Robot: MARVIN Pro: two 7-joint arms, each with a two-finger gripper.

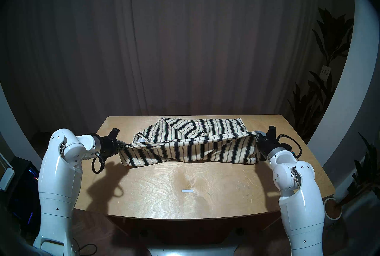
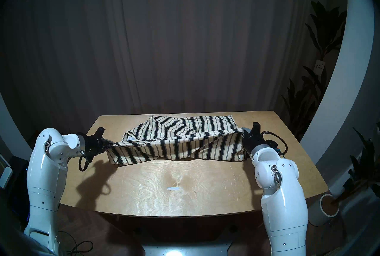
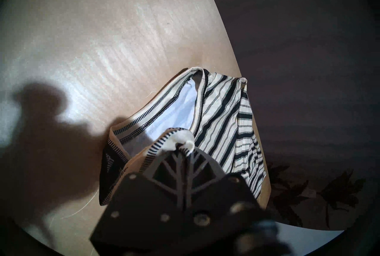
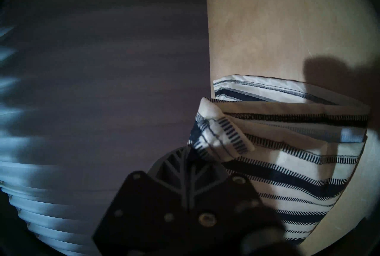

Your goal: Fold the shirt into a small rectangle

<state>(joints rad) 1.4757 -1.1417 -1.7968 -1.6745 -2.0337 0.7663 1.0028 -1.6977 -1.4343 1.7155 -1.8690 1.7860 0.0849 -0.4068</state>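
The cream shirt [image 1: 189, 142] with black stripes stretches across the far half of the wooden table [image 1: 185, 191], lifted along its near edge into a taut band. My left gripper [image 1: 123, 145] is shut on the shirt's left end, and my right gripper [image 1: 257, 138] is shut on its right end. The back part of the shirt [image 2: 185, 124] lies bunched on the table. In the left wrist view the fingers [image 3: 174, 159] pinch a cream hem fold [image 3: 183, 140]. A bunched hem corner [image 4: 218, 136] sits pinched in the right wrist view.
A small white strip [image 1: 187, 191] lies on the near middle of the table. Dark curtains hang behind. Potted plants [image 1: 320, 89] stand beyond the table's right side, and a white pot [image 1: 332, 208] sits on the floor near the right front corner.
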